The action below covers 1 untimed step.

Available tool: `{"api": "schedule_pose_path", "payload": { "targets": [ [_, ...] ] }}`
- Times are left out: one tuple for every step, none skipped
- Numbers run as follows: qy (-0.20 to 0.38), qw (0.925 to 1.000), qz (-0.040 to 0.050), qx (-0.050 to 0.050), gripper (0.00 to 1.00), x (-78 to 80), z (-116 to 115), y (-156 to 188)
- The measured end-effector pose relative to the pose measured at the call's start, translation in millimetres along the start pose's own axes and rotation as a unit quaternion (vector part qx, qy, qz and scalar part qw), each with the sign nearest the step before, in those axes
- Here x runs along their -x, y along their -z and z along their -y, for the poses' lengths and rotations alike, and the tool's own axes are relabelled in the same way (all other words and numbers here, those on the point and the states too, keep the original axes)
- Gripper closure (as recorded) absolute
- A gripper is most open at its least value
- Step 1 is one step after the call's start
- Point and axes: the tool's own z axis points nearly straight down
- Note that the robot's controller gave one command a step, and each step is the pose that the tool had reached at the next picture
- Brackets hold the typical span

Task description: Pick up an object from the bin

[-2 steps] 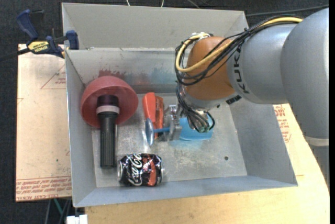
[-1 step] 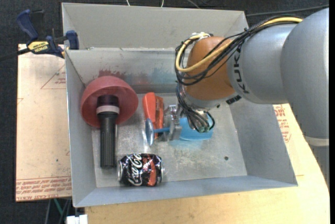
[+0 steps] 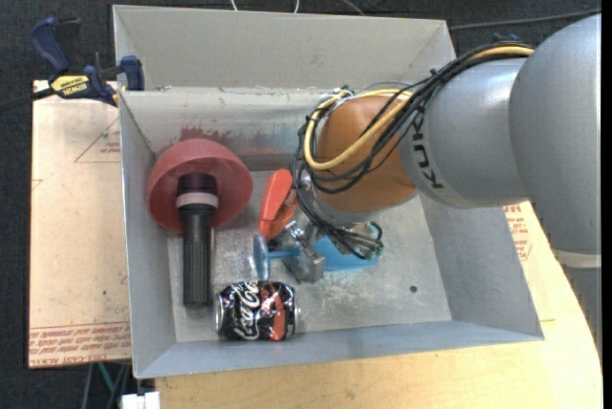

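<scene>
My gripper [image 3: 304, 256] is low in the middle of the bin, under the arm's orange cover. It hangs over a flat light-blue thing [image 3: 339, 258] that lies on the bin floor and is partly hidden by it. An orange plastic piece [image 3: 276, 198] lies just to the upper left of the gripper, and a small pale-blue translucent piece [image 3: 260, 253] sits at its left side. Whether anything is held is hidden from me.
A red rubber plunger [image 3: 198, 183] with a black handle [image 3: 197, 256] lies at the left of the bin. A crushed black and red cola can [image 3: 257, 311] lies near the front wall. The arm covers only the upper part of the bin's right half.
</scene>
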Motion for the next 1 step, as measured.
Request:
{"api": "schedule_pose_path", "payload": {
  "targets": [
    [-0.182, 0.9833, -0.0009, 0.000, 1.00, 8.8, 26.4, 72.9]
  ]
}}
